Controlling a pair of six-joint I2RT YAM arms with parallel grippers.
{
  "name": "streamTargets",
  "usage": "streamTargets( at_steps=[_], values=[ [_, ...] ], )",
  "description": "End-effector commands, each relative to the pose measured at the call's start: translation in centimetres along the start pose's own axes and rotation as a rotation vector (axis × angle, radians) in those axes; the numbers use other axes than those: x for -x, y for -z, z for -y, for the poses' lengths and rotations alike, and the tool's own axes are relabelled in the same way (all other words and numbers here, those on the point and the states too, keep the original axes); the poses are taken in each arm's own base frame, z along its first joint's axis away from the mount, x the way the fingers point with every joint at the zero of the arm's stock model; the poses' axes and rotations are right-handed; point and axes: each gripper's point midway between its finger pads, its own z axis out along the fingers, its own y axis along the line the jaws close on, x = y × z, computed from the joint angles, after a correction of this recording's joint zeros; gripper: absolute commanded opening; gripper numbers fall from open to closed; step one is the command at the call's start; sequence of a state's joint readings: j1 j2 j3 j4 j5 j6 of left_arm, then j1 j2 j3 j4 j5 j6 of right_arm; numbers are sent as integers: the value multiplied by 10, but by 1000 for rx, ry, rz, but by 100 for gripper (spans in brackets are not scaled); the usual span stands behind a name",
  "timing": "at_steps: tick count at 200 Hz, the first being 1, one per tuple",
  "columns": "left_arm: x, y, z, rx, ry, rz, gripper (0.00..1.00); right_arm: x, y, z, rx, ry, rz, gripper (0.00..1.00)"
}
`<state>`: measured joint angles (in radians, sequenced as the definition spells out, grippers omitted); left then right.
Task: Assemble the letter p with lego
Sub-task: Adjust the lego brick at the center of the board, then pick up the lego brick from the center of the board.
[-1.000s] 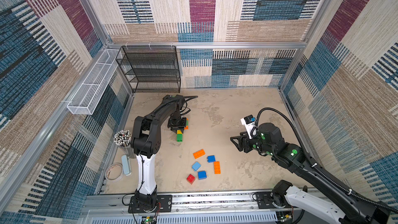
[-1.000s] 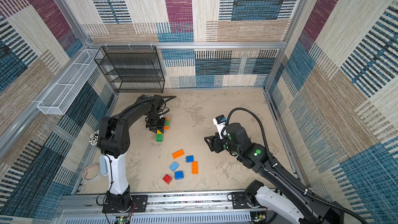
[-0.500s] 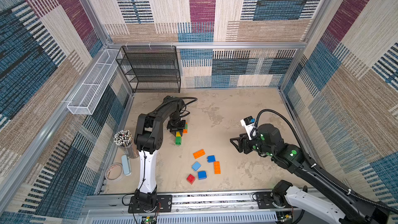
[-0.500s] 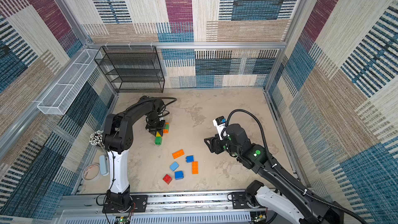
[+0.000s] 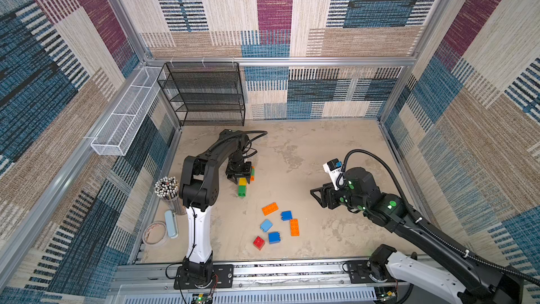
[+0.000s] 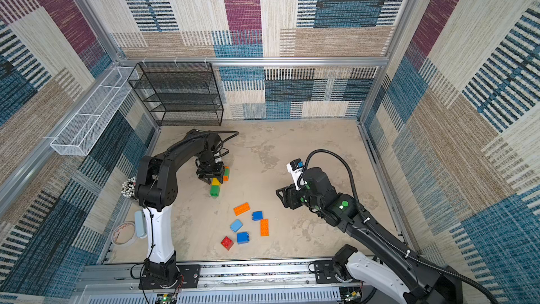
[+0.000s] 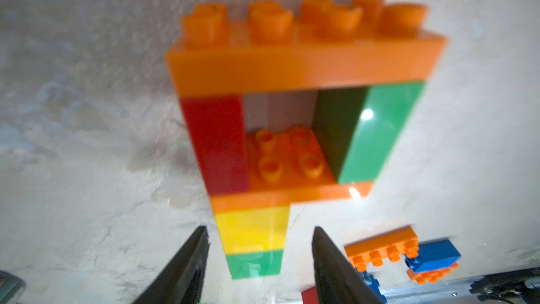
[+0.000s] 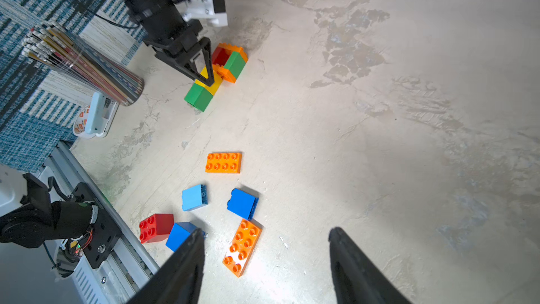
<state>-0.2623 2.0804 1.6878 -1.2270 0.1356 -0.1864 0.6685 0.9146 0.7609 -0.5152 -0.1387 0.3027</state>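
Note:
The lego letter (image 7: 292, 65) lies flat on the table. It has two long orange bricks with a red and a green one between them, and a yellow (image 5: 242, 182) and green (image 5: 241, 190) stem. My left gripper (image 7: 260, 229) is open over the stem, its fingers standing apart from the yellow brick on either side; it also shows in both top views (image 5: 241, 179) (image 6: 213, 179). My right gripper (image 8: 266, 231) hangs open and holds nothing above the table's right side (image 5: 315, 198). Loose lego lies at front centre: two orange bricks (image 8: 223, 162) (image 8: 242, 247), two blue (image 8: 242, 203) (image 8: 179, 236), a light blue (image 8: 194, 197), a red (image 8: 155, 228).
A cup of pencils (image 5: 168, 191), a tape roll (image 5: 155, 233) and a pale blue case (image 5: 171, 228) sit by the left arm's base. A black wire shelf (image 5: 204, 95) stands at the back left, with a white wire basket (image 5: 125, 118) on the left wall.
My left gripper has opened and let go of the yellow brick of the letter, and its arm has shifted slightly. The right arm has barely moved.

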Motion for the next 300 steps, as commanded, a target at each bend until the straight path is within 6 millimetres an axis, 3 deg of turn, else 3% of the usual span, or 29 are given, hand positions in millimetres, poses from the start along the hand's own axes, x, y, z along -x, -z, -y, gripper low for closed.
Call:
streamTargets(
  at_steps=[1, 17, 38, 48, 82, 113, 152, 204, 245, 275, 300],
  values=[
    [-9, 24, 2, -19, -5, 86, 68, -5, -13, -11, 15, -24, -35, 69],
    [-18, 45, 3, -38, 13, 196, 82, -19, -29, -22, -2, -14, -92, 68],
    [-29, 70, 1, -69, 50, 381, 89, -38, -46, -29, -8, -45, -153, 69],
    [-37, 77, -3, -72, 74, 454, 100, -49, -53, -31, -19, -56, -191, 69],
    [-59, 87, -21, -77, 154, 677, 100, -93, -77, -42, -75, -80, -310, 68],
    [-73, 93, -32, -90, 204, 824, 100, -118, -92, -48, -119, -97, -372, 64],
    [-85, 109, -40, -90, 241, 924, 100, -148, -109, -41, -203, -95, -450, 58],
    [-91, 112, -41, -109, 248, 950, 100, -164, -121, -25, -313, -47, -506, 43],
    [-93, 114, -43, -103, 257, 966, 100, -170, -109, -2, -415, 34, -540, 24],
    [-92, 112, -44, -99, 262, 963, 100, -162, -107, -1, -416, 109, -544, 25],
    [-93, 113, -45, -97, 263, 967, 100, -160, -114, -5, -385, 127, -546, 32]
  ],
)
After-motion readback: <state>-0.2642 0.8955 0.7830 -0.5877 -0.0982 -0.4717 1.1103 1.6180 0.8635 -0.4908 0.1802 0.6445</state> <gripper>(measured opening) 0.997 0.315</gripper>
